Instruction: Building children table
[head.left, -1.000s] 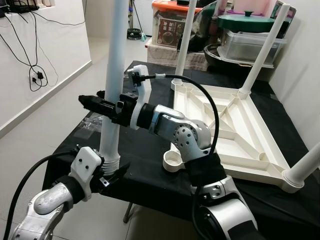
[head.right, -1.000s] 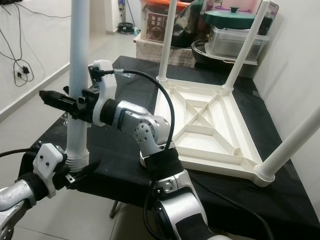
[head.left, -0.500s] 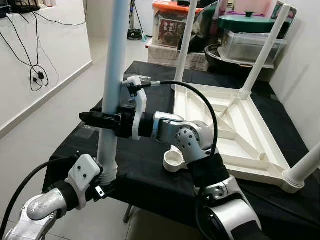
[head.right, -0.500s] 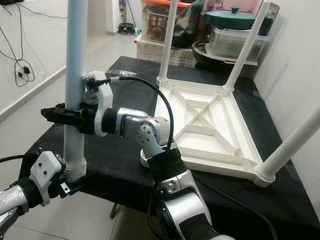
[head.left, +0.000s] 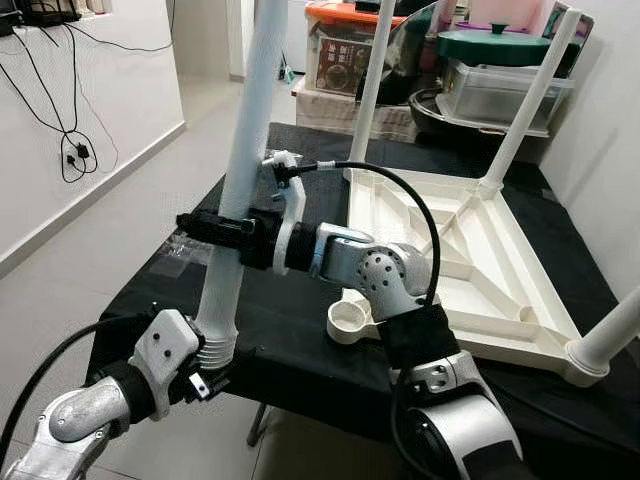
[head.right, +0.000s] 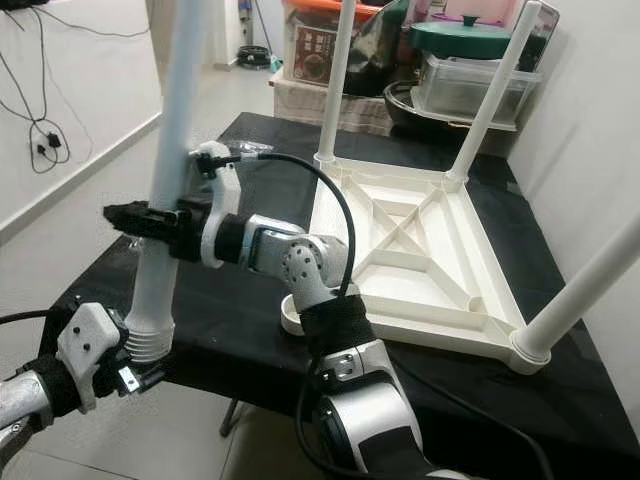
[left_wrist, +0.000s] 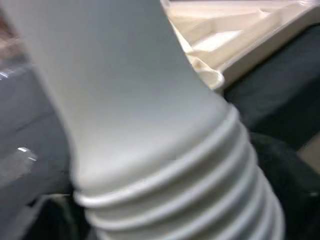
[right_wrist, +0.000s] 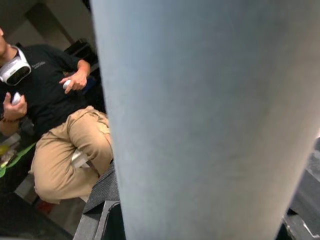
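Black-covered table (head.left: 300, 330) carries the upside-down white tabletop (head.left: 470, 250) along its right edge, three legs fitted, empty socket (head.left: 345, 322) at its near-left corner. Loose white leg (head.left: 240, 190) tilts over the table's front-left corner. Right gripper (head.left: 215, 226) clamps the leg mid-shaft; left gripper (head.left: 205, 375) clamps its threaded bottom end. A seated person (right_wrist: 55, 115) shows in the right wrist view.

Silver jointed arms, black cuffs, black cables, white wrist housings, black-fingered right claw (head.left: 215, 226).
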